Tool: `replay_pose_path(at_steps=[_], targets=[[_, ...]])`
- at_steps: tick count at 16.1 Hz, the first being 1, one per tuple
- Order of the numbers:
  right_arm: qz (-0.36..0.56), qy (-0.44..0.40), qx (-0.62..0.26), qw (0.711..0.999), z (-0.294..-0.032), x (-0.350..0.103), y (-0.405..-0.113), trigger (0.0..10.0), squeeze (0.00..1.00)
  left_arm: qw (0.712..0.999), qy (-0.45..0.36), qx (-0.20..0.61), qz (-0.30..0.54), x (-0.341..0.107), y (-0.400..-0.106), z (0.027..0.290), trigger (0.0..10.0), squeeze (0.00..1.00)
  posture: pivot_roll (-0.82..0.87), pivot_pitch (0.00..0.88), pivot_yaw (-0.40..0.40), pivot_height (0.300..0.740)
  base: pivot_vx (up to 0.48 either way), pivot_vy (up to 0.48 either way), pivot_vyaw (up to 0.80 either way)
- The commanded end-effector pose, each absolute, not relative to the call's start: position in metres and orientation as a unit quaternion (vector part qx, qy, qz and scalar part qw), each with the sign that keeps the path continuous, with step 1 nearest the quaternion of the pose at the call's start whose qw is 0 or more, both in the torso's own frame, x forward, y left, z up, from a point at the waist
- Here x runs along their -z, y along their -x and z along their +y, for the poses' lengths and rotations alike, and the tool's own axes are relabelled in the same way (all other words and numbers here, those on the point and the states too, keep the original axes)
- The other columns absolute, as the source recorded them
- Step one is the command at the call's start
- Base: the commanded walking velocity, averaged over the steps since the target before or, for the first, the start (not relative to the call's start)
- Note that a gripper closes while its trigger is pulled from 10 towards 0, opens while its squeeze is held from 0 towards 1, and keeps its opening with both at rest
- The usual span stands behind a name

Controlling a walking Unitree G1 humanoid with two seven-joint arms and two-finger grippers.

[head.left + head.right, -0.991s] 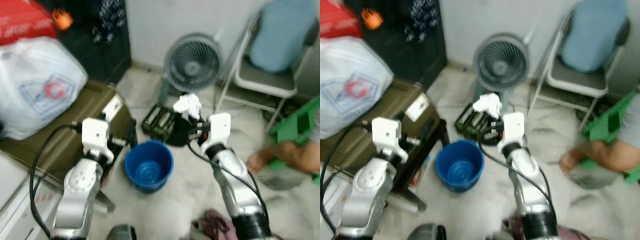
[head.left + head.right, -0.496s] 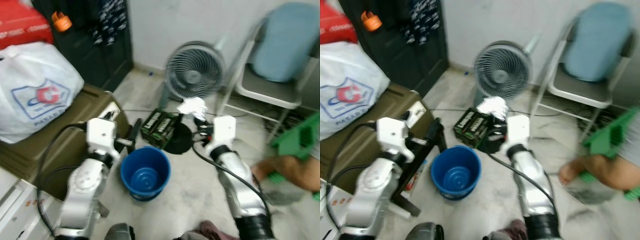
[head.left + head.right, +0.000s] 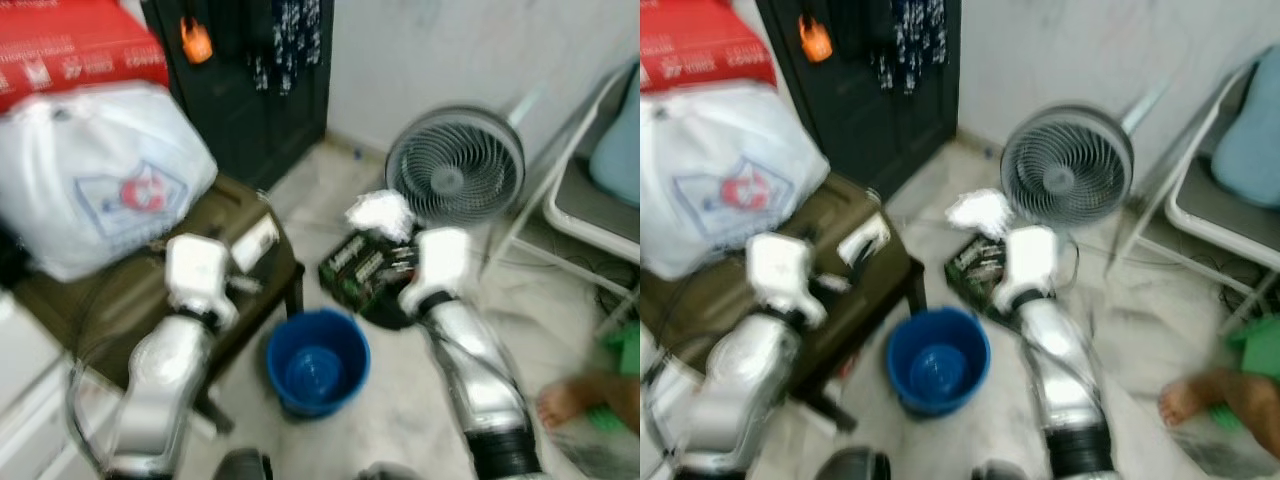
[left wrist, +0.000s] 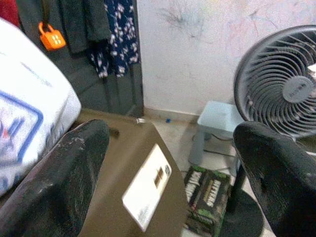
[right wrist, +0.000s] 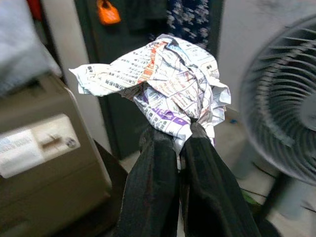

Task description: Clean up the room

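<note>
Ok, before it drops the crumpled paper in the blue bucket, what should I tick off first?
1. Right hand shut on the crumpled paper: ok.
2. Blue bucket upright, mouth open: ok.
3. Paper above the bucket: not ok, it hangs farther out, near the fan.
4. Left hand open and holding nothing: ok.
5. Person's foot apart from the bucket: ok.
6. Sharp head views: not ok, blurred.

Head views: even indoor light, heavy motion blur throughout, worst at edges. Left wrist view: sharp bkgd; near black fingers point(image 4: 59, 182) soft, out of focus. Right wrist view: crumpled printed paper ball point(image 5: 158, 89) sharp, grey round fan point(image 5: 286, 118) blurred.
</note>
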State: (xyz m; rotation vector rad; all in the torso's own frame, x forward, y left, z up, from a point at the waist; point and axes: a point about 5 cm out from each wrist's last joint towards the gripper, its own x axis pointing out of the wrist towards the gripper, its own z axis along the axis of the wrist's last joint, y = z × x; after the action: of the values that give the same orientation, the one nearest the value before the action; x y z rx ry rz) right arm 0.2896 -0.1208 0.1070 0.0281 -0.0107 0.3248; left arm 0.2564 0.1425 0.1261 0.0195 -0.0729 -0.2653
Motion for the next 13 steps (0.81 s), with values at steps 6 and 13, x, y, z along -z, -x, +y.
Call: replay_pose_path(at_steps=[6, 13], targets=[[0.039, 0.002, -0.131, 0.991, -0.134, -0.095, -0.294, 10.0, 0.00, 0.982, -0.059, 0.174, -0.054, -0.134, -0.252, 0.135, 10.0, 0.00, 0.01, 0.109, -0.013, 0.740, 0.051, 0.000, 0.00], [0.193, -0.041, -0.059, 0.978, -0.135, -0.049, -0.299, 10.0, 0.00, 0.940, -0.182, 0.289, -0.029, -0.134, -0.220, 0.154, 10.0, 0.00, 0.08, 0.175, 0.027, 0.740, 0.000, 0.000, 0.00]])
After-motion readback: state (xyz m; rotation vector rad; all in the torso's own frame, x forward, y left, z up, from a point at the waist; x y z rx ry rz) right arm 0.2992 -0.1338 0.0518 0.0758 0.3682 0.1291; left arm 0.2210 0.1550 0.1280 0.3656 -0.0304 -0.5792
